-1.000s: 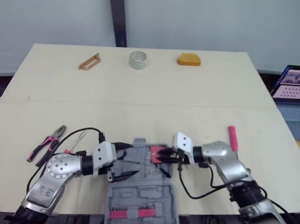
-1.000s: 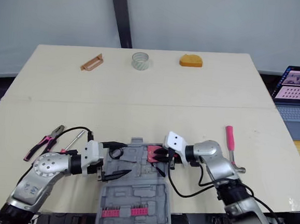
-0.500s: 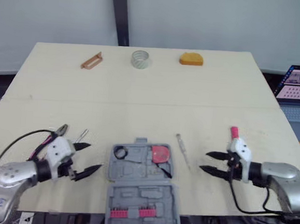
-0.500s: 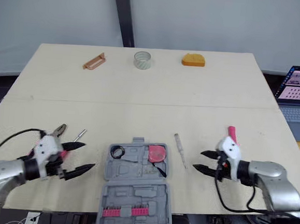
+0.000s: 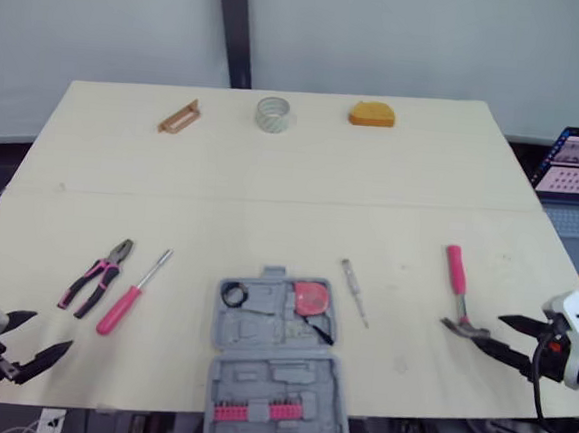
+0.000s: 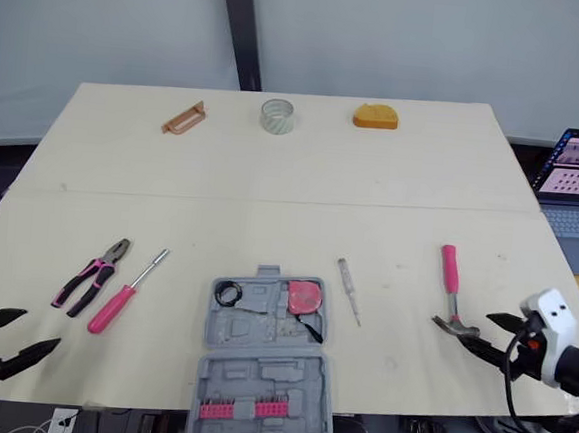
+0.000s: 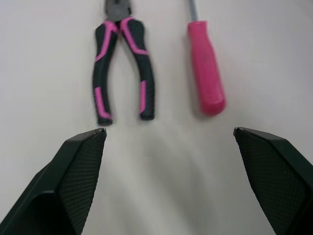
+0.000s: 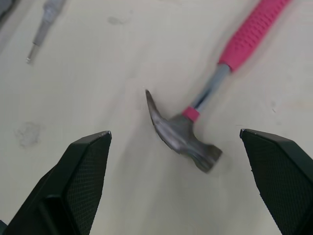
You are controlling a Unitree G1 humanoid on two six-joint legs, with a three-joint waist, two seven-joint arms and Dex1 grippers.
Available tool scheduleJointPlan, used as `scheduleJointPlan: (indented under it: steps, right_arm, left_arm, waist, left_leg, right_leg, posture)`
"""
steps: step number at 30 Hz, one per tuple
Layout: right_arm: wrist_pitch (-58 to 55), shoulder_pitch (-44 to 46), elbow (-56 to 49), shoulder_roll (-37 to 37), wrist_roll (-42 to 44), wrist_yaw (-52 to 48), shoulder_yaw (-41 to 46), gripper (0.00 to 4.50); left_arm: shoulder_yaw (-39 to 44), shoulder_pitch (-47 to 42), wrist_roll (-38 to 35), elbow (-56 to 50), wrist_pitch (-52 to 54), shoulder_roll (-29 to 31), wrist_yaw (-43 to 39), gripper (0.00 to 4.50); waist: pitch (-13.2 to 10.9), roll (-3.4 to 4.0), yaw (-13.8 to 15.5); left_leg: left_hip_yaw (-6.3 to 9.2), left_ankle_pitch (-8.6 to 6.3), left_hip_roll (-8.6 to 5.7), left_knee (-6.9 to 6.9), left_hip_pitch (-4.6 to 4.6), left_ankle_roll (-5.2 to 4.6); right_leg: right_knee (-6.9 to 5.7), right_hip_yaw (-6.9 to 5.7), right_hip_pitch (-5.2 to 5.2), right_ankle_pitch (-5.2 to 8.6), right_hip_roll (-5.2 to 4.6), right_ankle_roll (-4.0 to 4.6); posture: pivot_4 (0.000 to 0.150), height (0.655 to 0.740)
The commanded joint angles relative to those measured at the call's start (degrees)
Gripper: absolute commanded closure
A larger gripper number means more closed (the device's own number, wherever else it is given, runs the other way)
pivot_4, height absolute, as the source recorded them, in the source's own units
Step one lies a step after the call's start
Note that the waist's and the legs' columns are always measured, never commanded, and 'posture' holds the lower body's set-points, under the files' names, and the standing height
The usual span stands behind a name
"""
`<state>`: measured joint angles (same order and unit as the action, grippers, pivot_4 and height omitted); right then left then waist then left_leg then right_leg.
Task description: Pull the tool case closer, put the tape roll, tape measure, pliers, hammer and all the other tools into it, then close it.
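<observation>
A pink-handled steel hammer [image 8: 178, 132] was seen just ahead of the right gripper's [image 5: 493, 331] spread fingers [image 8: 78, 186], and a red tape measure [image 5: 310, 298] was held in the open grey plastic tool case [image 5: 267, 375].

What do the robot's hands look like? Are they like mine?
Not like yours! Each one is a tool with just two black, pointed fingers, and their inner faces are covered in tiny bumpy dots for grip. The left tool and the right tool each have a white, boxy block behind the fingers. A thin black cable loops down by the right one.
</observation>
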<state>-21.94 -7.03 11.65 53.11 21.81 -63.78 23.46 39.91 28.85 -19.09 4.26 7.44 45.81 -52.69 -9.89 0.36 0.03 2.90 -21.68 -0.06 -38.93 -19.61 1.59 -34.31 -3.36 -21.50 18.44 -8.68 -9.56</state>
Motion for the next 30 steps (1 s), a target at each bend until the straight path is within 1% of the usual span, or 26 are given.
scheduleJointPlan:
  steps: [1,6,16,24,30]
  right_arm:
    - [3.2,1.5,5.8,1.6,-1.0,-0.3,1.3,0.05]
    - [6.2,5.2,14.4,2.5,-3.0,-0.3,-0.2,0.05]
    - [9.9,7.3,19.3,3.6,-4.7,-1.9,-1.8,0.05]
    - [9.8,6.8,18.3,4.0,-4.5,-3.4,-2.2,0.05]
    - [6.8,5.2,12.7,3.7,-2.6,-3.6,-0.9,0.05]
  left_arm:
    - [3.3,-0.6,1.2,6.5,-3.4,2.6,0.0,0.0]
    - [4.1,-2.8,1.4,12.8,-5.9,4.1,0.8,0.0]
    - [3.7,-3.2,1.3,14.6,-6.5,3.8,1.8,0.0]
    - [3.4,-2.9,0.9,12.6,-6.0,3.2,2.1,0.0]
    - [2.8,-2.7,0.4,9.2,-5.1,2.4,1.6,0.0]
  waist:
    - [0.0,0.0,-0.1]
    - [0.0,0.01,-0.3]
    - [0.0,-0.01,-0.3]
    - [0.0,-0.01,-0.3]
    - [0.0,-0.01,-0.3]
  left_leg:
    - [-0.02,0.0,0.01,0.01,0.03,0.0]
    - [-0.21,-0.03,0.03,0.12,0.2,-0.01]
    - [-0.3,-0.06,0.05,0.13,0.23,0.0]
    - [-0.34,-0.07,0.06,0.13,0.27,0.02]
    - [-0.35,-0.08,0.07,0.13,0.27,0.02]
  right_leg:
    - [-0.02,0.02,0.0,0.0,0.0,0.0]
    - [-0.04,0.12,-0.01,0.0,0.0,0.0]
    - [-0.17,0.16,-0.03,0.0,0.0,0.0]
    - [-0.17,0.2,-0.03,0.0,0.0,0.0]
    - [-0.16,0.22,-0.02,0.0,0.0,0.0]
  posture:
    - [0.15,0.74]
    - [0.15,0.74]
    - [0.15,0.74]
    - [0.15,0.74]
    - [0.15,0.74]
